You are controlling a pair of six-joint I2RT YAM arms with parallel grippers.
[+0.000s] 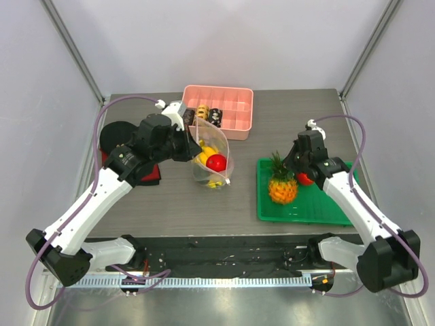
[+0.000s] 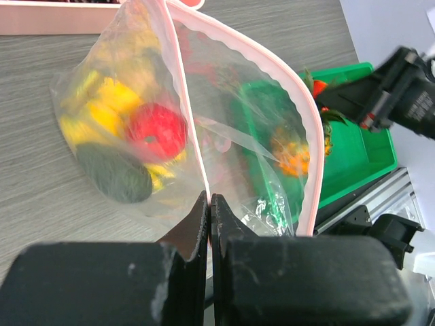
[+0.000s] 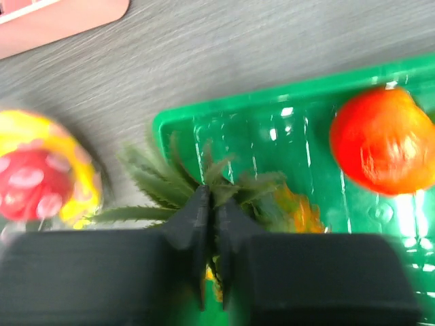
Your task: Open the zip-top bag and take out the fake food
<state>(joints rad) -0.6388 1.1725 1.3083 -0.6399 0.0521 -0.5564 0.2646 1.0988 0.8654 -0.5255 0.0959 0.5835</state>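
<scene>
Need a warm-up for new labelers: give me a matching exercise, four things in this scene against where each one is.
Things:
1 pineapple
2 avocado
3 doughnut rings
4 zip strip

Places:
A inside the zip-top bag
B in the pink box
C on the green tray
D pinched by the left pincer

Pairs: 1-C, 2-A, 3-B, 4-D

Pink compartment box (image 1: 231,112) at back, green tray (image 1: 319,212) at right, grey table (image 1: 170,204)

Lab test booth: white walls (image 1: 224,41), aluminium posts (image 1: 73,49).
</scene>
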